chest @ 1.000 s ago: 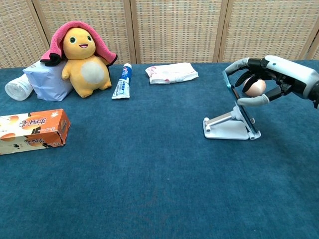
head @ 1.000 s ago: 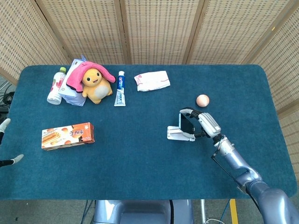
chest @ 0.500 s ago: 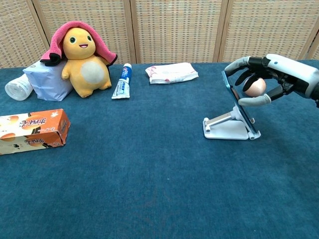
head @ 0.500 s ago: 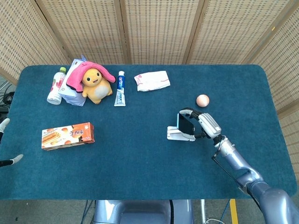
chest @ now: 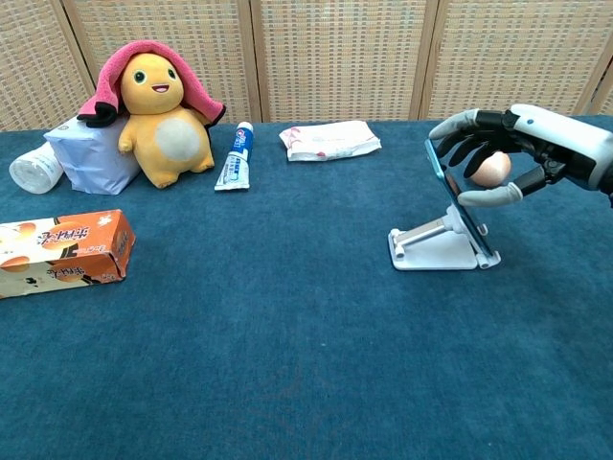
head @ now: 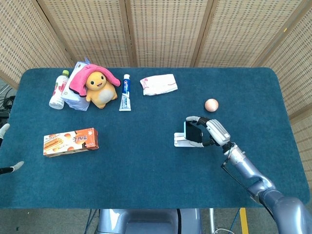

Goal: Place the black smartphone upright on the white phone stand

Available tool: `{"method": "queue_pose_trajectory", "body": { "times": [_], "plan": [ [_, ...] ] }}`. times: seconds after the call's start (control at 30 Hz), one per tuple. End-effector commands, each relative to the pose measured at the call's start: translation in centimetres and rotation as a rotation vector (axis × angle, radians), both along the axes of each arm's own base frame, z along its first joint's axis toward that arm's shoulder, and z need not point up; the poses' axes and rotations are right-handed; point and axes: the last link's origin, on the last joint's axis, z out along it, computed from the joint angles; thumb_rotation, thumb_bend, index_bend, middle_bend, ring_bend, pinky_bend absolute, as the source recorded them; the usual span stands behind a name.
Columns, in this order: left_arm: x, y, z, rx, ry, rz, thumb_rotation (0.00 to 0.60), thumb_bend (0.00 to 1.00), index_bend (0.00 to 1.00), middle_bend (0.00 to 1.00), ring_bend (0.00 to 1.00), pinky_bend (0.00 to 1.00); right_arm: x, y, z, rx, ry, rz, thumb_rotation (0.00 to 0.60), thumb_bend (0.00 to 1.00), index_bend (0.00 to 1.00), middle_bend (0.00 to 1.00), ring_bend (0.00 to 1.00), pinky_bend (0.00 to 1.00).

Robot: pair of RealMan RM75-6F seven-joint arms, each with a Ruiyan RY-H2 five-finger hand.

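The black smartphone (head: 195, 132) leans upright on the white phone stand (head: 182, 142), right of the table's middle. In the chest view the smartphone (chest: 460, 205) shows edge-on, its lower end on the lip of the stand (chest: 429, 252). My right hand (head: 217, 131) grips the phone's upper part from the screen side, fingers over the top edge and thumb at its side; in the chest view the right hand (chest: 538, 144) reaches in from the right. Only two spread fingertips of my left hand (head: 5, 130) show at the far left edge, holding nothing.
A pink ball (head: 211, 104) lies just behind the stand. Along the back stand a toothpaste tube (head: 126, 92), a white packet (head: 158, 84), a yellow plush toy (head: 101, 87) with a pink cloth, and a bottle (head: 58, 89). An orange box (head: 70, 141) lies front left.
My right hand has shifted slightly left with the phone, tilting it further back against the stand. The stand has nudged a little left.
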Motion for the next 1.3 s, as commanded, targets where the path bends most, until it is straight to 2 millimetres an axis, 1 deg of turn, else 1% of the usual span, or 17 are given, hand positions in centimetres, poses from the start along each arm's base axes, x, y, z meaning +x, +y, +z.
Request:
{"method": "queue_pose_trajectory", "body": {
  "times": [0.03, 0.53, 0.67, 0.8, 0.87, 0.93, 1.0, 1.03, 1.07, 1.1, 1.17, 1.2, 1.23, 1.3],
  "plan": [
    [0.0, 0.0, 0.0, 0.000, 0.000, 0.000, 0.600, 0.00, 0.00, 0.00, 0.00, 0.00, 0.0, 0.0, 0.1, -0.003, 0.001, -0.002, 0.600, 0.24, 0.21, 0.31, 0.30, 0.33],
    [0.0, -0.1, -0.1, -0.006, 0.000, -0.004, 0.600, 0.00, 0.00, 0.00, 0.00, 0.00, 0.1, -1.1, 1.7, -0.039, 0.001, -0.034, 0.600, 0.23, 0.21, 0.28, 0.30, 0.33],
    [0.0, -0.1, 0.0, -0.004, -0.004, -0.007, 0.600, 0.00, 0.00, 0.00, 0.00, 0.00, 0.1, -1.1, 2.7, -0.059, -0.005, -0.029, 0.600, 0.23, 0.21, 0.28, 0.30, 0.33],
    [0.1, -0.3, 0.2, -0.002, -0.008, -0.013, 0.600, 0.00, 0.00, 0.00, 0.00, 0.00, 0.0, -0.6, 4.7, -0.101, -0.020, -0.004, 0.600, 0.23, 0.21, 0.28, 0.30, 0.33],
    [0.1, -0.5, 0.3, 0.000, -0.012, -0.019, 0.600, 0.00, 0.00, 0.00, 0.00, 0.00, -0.2, 0.0, 6.1, -0.128, -0.021, 0.010, 0.600, 0.23, 0.21, 0.28, 0.30, 0.32],
    [0.2, -0.6, 0.4, 0.005, -0.014, -0.027, 0.600, 0.00, 0.00, 0.00, 0.00, 0.00, -0.6, 0.9, 7.5, -0.160, -0.016, 0.018, 0.600, 0.23, 0.21, 0.26, 0.27, 0.29],
    [0.3, -0.9, 0.6, 0.016, -0.015, -0.034, 0.600, 0.00, 0.00, 0.00, 0.00, 0.00, -1.4, 2.0, 9.1, -0.206, 0.011, 0.017, 0.600, 0.23, 0.21, 0.21, 0.21, 0.22],
    [0.4, -1.1, 0.8, 0.030, -0.016, -0.041, 0.600, 0.00, 0.00, 0.00, 0.00, 0.00, -2.7, 3.3, 10.6, -0.263, 0.057, 0.001, 0.600, 0.23, 0.21, 0.19, 0.18, 0.19],
    [0.4, -1.4, 1.0, 0.042, -0.017, -0.049, 0.600, 0.00, 0.00, 0.00, 0.00, 0.00, -3.8, 5.0, 11.7, -0.312, 0.120, -0.019, 0.600, 0.23, 0.19, 0.15, 0.13, 0.14],
    [0.4, -1.6, 1.1, 0.047, -0.017, -0.053, 0.600, 0.00, 0.00, 0.00, 0.00, 0.00, -4.0, 6.0, 12.2, -0.328, 0.143, -0.036, 0.600, 0.22, 0.18, 0.10, 0.08, 0.11],
    [0.5, -1.8, 1.2, 0.054, -0.018, -0.062, 0.600, 0.00, 0.00, 0.00, 0.00, 0.00, -4.3, 7.7, 13.0, -0.354, 0.187, -0.073, 0.600, 0.21, 0.14, 0.04, 0.02, 0.06],
    [0.5, -2.0, 1.2, 0.055, -0.020, -0.068, 0.600, 0.00, 0.00, 0.00, 0.00, 0.00, -4.6, 8.8, 13.4, -0.370, 0.205, -0.098, 0.600, 0.20, 0.12, 0.01, 0.00, 0.04],
    [0.5, -2.1, 1.3, 0.056, -0.020, -0.071, 0.600, 0.00, 0.00, 0.00, 0.00, 0.00, -4.7, 9.4, 13.6, -0.377, 0.213, -0.112, 0.600, 0.19, 0.10, 0.00, 0.00, 0.03],
    [0.6, -2.4, 1.3, 0.055, -0.022, -0.078, 0.600, 0.00, 0.00, 0.00, 0.00, 0.00, -5.0, 10.9, 14.1, -0.396, 0.233, -0.150, 0.600, 0.11, 0.06, 0.00, 0.00, 0.01]
  ]
}}
